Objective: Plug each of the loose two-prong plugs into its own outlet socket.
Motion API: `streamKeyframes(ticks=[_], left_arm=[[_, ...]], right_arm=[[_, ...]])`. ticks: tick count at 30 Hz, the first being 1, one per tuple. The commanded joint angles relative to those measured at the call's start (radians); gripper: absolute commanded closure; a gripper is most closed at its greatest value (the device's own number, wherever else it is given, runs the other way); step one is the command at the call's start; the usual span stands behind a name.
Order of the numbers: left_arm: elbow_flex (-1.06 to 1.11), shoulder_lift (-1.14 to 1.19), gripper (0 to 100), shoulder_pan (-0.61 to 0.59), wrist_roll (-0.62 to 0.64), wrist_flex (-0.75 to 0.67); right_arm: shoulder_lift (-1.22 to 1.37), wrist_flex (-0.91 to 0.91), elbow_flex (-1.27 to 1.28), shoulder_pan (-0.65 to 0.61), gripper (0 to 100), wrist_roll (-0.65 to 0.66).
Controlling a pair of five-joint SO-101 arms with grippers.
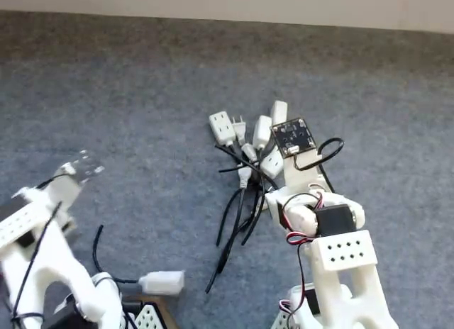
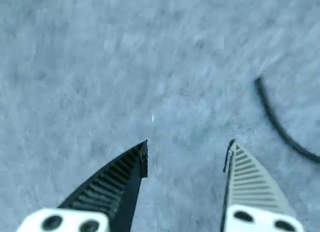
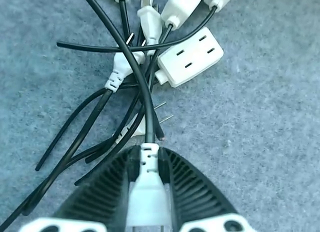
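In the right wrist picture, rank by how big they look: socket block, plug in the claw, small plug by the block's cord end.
1. Socket block and held plug: alike; the plug is nearer the camera, so unsure.
2. Small plug.

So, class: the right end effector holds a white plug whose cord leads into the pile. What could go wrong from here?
1. The held plug has a black cord lying across other cords; lifting may drag them along.
2. Its cord end points out of the right end effector, so the prongs probably face the wrist, wrong for plugging.
3. The left end effector is open over carpet, so the socket block may slide when pushed.
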Motion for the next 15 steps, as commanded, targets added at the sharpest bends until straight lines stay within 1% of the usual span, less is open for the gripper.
streamKeyframes(ticks=[1, 8, 10, 13, 14, 15], left_arm=[[-0.036, -0.004, 71, -0.09, -0.074, 0.008], [0.022, -0.012, 70, -0.076, -0.077, 0.02], [0.028, -0.012, 70, -0.059, -0.132, 0.106], [0.015, -0.013, 70, -0.036, -0.267, 0.324], [0.012, -0.013, 70, -0.024, -0.282, 0.367], [0.012, -0.013, 70, -0.008, -0.282, 0.381]], right_arm=[[-0.025, 0.005, -0.007, -0.058, 99.2, 0.006], [-0.025, 0.013, 0.018, -0.074, 99.2, 0.006], [-0.025, 0.012, 0.025, -0.074, 99.2, 0.006], [-0.025, 0.012, 0.027, -0.074, 99.2, 0.008], [-0.025, 0.012, 0.027, -0.074, 99.2, 0.008], [-0.025, 0.012, 0.027, -0.074, 99.2, 0.009]])
